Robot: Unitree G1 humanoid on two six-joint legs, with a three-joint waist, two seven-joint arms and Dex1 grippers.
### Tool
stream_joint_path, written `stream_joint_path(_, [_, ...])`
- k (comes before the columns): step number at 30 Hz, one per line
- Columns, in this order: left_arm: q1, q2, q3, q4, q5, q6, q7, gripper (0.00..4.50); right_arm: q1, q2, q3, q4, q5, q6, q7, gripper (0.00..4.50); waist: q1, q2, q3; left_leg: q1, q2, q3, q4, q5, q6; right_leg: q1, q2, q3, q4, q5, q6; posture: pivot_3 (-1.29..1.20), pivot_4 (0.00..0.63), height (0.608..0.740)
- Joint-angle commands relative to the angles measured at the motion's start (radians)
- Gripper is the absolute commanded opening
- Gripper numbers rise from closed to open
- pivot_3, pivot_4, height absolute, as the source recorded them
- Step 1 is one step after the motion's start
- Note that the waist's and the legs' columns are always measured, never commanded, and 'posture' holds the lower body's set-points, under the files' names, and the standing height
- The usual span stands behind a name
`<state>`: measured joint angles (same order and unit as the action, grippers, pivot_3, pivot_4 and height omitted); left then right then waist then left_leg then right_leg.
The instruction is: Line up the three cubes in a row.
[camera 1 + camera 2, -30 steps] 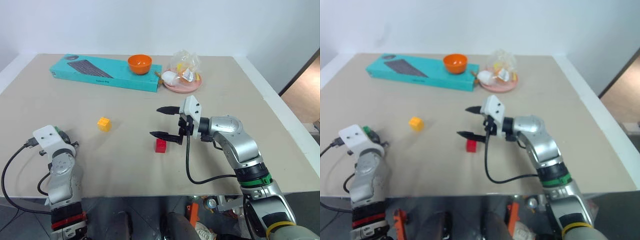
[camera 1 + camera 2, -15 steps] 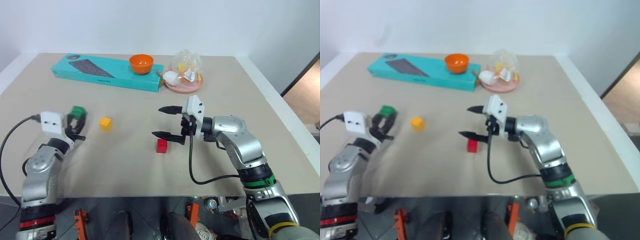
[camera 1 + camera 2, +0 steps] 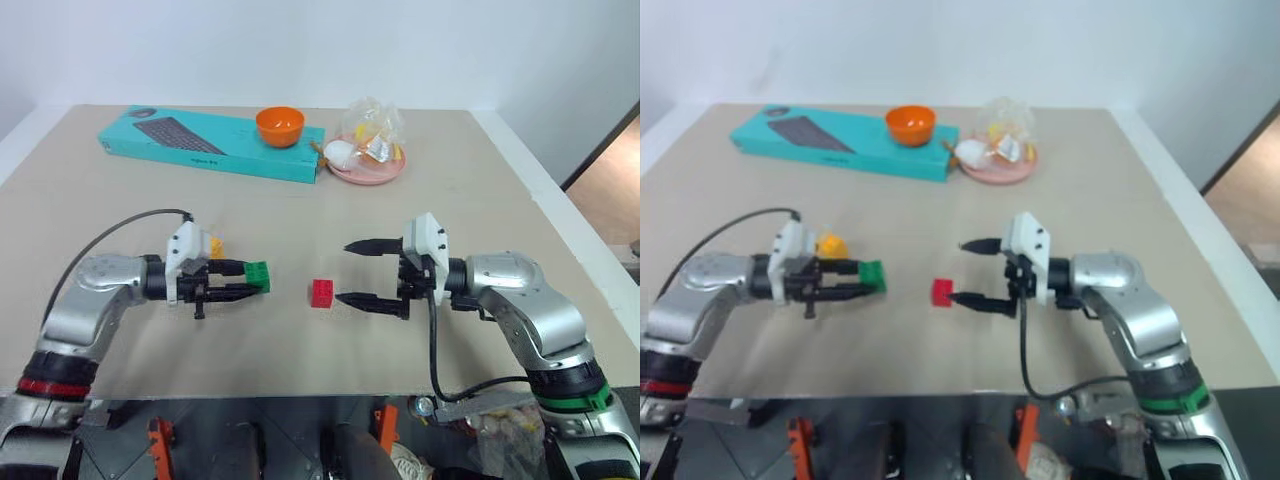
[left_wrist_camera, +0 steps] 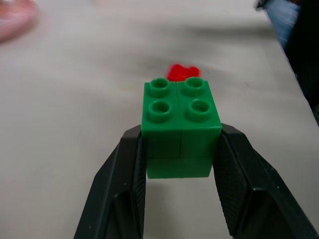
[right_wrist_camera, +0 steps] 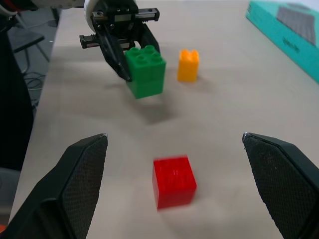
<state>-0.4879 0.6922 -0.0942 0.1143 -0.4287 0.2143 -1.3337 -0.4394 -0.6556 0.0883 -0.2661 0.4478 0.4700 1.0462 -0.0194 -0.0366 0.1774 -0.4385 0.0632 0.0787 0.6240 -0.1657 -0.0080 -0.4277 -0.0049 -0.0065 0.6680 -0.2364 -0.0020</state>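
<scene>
Beige table [image 3: 300, 200] | white wall [image 3: 300, 50] | left claw [image 3: 250, 281] grips green cube [image 3: 258, 276] | right claw [image 3: 352, 272] spread wide

I see a beige rectangular worktop [image 3: 120, 190]. On it lie a small red studded plastic cube [image 3: 322, 292] near the middle, a yellow studded plastic cube [image 5: 188, 65] to its left, and at the far side a teal keyboard box [image 3: 200, 140] beside a pink plate [image 3: 385, 176].
</scene>
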Motion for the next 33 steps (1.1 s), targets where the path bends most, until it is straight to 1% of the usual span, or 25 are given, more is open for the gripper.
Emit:
stream_joint_path(1, [-0.066,-0.028,-0.039,0.087,0.036,-0.067,-0.078,1.30,0.010,-0.009,-0.036,-0.070,0.010,0.002,-0.032,4.50,-0.001,0.000,0.000,0.000,0.000,0.000,0.000,0.000,0.000,0.000,0.001,0.000,0.000,0.000,0.000,0.00,0.150,0.740])
stream_joint_path(7, [-0.148,-0.049,-0.069,0.249,0.098,-0.165,-0.173,1.30,0.041,-0.015,-0.050,-0.115,0.011,0.014,-0.076,4.50,-0.001,0.000,0.000,0.000,0.001,-0.001,0.000,0.000,0.000,0.000,0.004,0.000,0.000,0.000,0.000,0.00,0.150,0.740])
stream_joint_path(12, [-0.187,-0.074,-0.064,0.351,0.140,-0.251,-0.194,1.30,0.055,-0.022,-0.060,-0.135,0.013,0.019,-0.099,4.50,0.000,0.000,0.000,-0.001,0.000,-0.001,0.001,0.000,0.000,0.000,0.003,0.000,0.000,0.000,0.000,0.00,0.150,0.740])
stream_joint_path(24, [-0.186,-0.121,-0.072,0.414,0.208,-0.353,-0.191,1.30,0.069,-0.038,-0.066,-0.149,0.020,0.026,-0.114,4.50,0.000,0.000,0.000,-0.001,0.000,-0.001,0.003,0.000,0.000,0.001,0.002,0.000,0.000,0.001,0.002,0.00,0.150,0.740])
stream_joint_path(31, [-0.192,-0.114,-0.095,0.458,0.272,-0.433,-0.185,1.30,0.060,-0.039,-0.061,-0.132,0.015,0.020,-0.106,4.50,0.000,0.000,0.000,-0.001,0.000,-0.001,0.004,0.000,0.000,0.002,0.002,0.000,0.000,0.001,0.002,0.00,0.150,0.740])
stream_joint_path(33, [-0.199,-0.115,-0.093,0.468,0.275,-0.440,-0.177,2.35,0.057,-0.039,-0.059,-0.128,0.014,0.019,-0.104,4.50,-0.001,0.000,0.000,0.000,0.000,-0.001,0.004,0.000,0.000,0.002,0.002,0.000,0.000,0.001,0.002,0.00,0.150,0.740])
